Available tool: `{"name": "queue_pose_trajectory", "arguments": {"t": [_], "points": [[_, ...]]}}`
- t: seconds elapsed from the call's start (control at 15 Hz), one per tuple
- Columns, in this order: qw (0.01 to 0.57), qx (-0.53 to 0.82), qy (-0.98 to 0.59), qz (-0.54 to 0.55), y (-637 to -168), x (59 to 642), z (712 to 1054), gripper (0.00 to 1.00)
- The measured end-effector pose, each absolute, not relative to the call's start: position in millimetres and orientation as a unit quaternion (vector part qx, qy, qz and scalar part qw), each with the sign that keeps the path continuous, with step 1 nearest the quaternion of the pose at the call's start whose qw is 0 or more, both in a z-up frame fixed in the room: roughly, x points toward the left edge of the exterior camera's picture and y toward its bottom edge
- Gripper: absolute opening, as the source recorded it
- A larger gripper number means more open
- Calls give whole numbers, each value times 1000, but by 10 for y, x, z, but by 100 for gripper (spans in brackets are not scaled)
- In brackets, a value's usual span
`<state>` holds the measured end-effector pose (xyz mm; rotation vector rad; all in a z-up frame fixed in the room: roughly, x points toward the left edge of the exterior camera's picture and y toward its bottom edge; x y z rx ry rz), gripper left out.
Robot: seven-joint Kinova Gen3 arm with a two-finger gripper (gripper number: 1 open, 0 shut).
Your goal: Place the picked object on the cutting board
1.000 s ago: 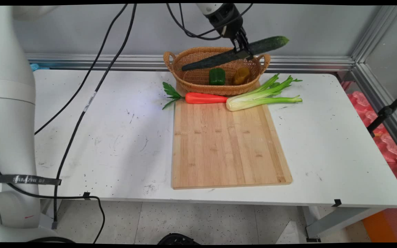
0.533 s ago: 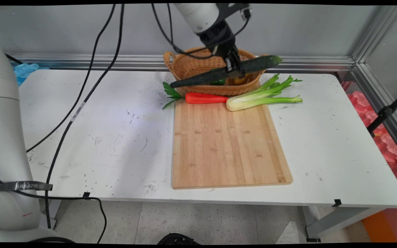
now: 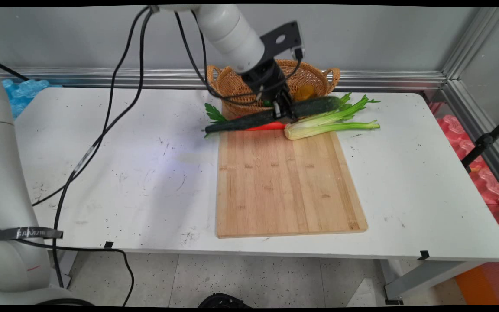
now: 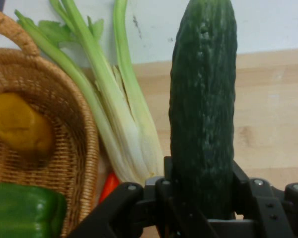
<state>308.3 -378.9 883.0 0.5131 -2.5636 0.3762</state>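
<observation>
My gripper [image 3: 285, 113] is shut on a long dark green cucumber [image 3: 271, 116] near its middle. The cucumber hangs almost level just above the far end of the wooden cutting board [image 3: 284, 182], over the orange carrot [image 3: 263, 127] and the root end of the celery [image 3: 329, 121]. In the hand view the cucumber [image 4: 203, 104] runs up from between the jaws, with the celery [image 4: 116, 114] to its left and the board [image 4: 268, 114] behind it. The wicker basket [image 3: 319, 78] stands right behind the gripper and holds a green pepper [image 4: 25, 210] and a yellow-brown vegetable [image 4: 20, 126].
Black cables [image 3: 115, 112] hang from the arm over the table's left half. An aluminium rail [image 3: 388, 80] runs along the wall behind the basket. A black stand [image 3: 485, 141] leans at the right edge. The white table [image 3: 414, 182] has bare room left and right of the board.
The gripper has come down and toward the near side with the cucumber, from above the basket to just over the carrot and celery at the board's far end.
</observation>
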Motion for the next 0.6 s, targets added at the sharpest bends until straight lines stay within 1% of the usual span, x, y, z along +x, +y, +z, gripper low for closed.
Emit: {"name": "queue_pose_trajectory", "arguments": {"t": [0.6], "points": [[249,182,-941,143,-3702,2999,8285,0]]}}
